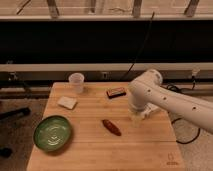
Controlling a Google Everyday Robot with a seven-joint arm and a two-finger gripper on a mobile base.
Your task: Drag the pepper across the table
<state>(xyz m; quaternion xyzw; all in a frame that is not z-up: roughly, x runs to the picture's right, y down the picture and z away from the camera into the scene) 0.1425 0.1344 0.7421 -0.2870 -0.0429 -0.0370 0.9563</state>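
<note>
A green bowl [52, 134] sits by the left edge of the table [90, 152]. The pepper [111, 127] lies near the middle, toward the front edge, untouched. Just right of it hangs the gripper [136, 120], and I can't tell whether it's open or closed.

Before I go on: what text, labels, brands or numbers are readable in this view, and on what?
Nothing can be read.
The small dark logo at the lower right corner of the table is too small to read.
No text is visible on the cup, dark block, bowl or pepper.
The gripper, just right of the pepper, shows no marking.
</note>
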